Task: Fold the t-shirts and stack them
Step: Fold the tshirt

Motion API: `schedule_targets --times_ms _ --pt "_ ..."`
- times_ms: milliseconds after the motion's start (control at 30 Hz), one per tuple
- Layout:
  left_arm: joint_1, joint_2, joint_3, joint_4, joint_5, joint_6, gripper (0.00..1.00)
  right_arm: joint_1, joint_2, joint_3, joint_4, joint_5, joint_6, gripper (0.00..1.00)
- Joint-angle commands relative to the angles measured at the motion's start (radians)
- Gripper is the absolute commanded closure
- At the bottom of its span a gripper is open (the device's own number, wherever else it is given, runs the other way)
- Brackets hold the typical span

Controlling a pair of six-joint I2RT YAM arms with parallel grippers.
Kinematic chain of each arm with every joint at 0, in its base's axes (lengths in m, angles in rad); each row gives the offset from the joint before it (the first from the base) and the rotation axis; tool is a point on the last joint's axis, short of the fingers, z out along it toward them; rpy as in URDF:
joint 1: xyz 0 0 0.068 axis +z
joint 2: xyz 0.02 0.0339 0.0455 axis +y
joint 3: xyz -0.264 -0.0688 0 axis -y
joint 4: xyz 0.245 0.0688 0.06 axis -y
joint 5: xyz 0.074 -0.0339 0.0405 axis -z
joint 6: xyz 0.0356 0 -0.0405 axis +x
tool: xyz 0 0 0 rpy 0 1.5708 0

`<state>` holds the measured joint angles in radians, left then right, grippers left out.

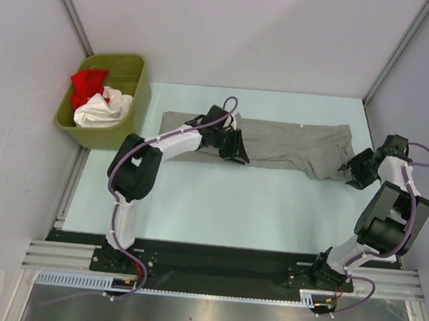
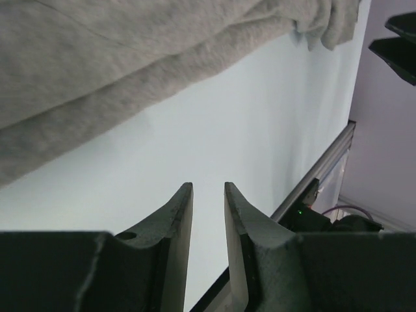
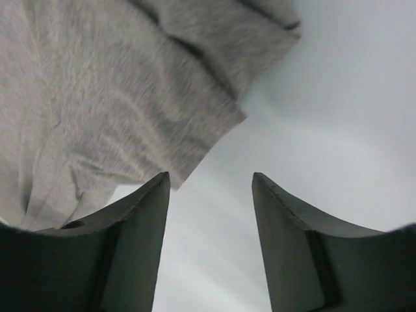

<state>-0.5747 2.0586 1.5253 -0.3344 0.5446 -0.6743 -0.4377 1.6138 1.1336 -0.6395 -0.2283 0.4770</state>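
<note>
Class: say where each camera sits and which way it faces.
Top external: above and behind the arms, looking down on the table, both arms and the grey t-shirt.
Left wrist: on that arm, looking past the left fingers along the table to the t-shirt.
Right wrist: on that arm, past the right fingers onto a t-shirt corner.
Shared: every view shows the grey t-shirt.

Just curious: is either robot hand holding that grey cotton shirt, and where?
Neither. The left hand and right hand are open and empty, near the heather-grey cotton t-shirt.
</note>
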Motion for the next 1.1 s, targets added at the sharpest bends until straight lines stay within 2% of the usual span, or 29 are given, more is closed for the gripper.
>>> schedule_targets --times_ms 0,133,167,267,300,367,467,567,667,833,1067 --pt "-0.056 0.015 -0.008 0.123 0.054 -0.073 0.69 -0.062 -0.006 -0.064 0.161 -0.054 -0.008 0.43" --pt "-0.146 0.015 -0.039 0.259 -0.030 -0.129 0.68 -0.095 -0.005 -0.077 0.234 -0.095 -0.058 0.48" --pt "-0.164 0.017 -0.053 0.362 -0.082 -0.152 0.68 -0.098 -0.005 -0.077 0.254 -0.108 -0.064 0.49" --pt "-0.229 0.047 -0.077 0.529 -0.144 -0.226 0.67 -0.101 0.018 -0.087 0.297 -0.140 -0.063 0.53" --pt "-0.240 0.069 -0.032 0.529 -0.168 -0.243 0.67 -0.102 0.038 -0.084 0.296 -0.140 -0.066 0.58" --pt "-0.266 0.144 0.028 0.528 -0.163 -0.300 0.66 -0.105 0.047 -0.086 0.304 -0.143 -0.072 0.58" --pt "-0.300 0.208 0.142 0.528 -0.201 -0.320 0.64 -0.110 0.052 -0.107 0.340 -0.161 -0.072 0.58" --pt "-0.320 0.254 0.191 0.523 -0.215 -0.335 0.63 -0.110 0.069 -0.104 0.342 -0.158 -0.086 0.58" --pt "-0.320 0.239 0.188 0.525 -0.210 -0.357 0.63 -0.113 0.090 -0.094 0.334 -0.149 -0.115 0.58" --pt "-0.317 0.183 0.147 0.468 -0.221 -0.272 0.63 -0.114 0.121 -0.087 0.333 -0.155 -0.152 0.58" --pt "-0.289 0.135 0.133 0.393 -0.183 -0.229 0.64 -0.110 0.164 -0.054 0.328 -0.181 -0.173 0.58"
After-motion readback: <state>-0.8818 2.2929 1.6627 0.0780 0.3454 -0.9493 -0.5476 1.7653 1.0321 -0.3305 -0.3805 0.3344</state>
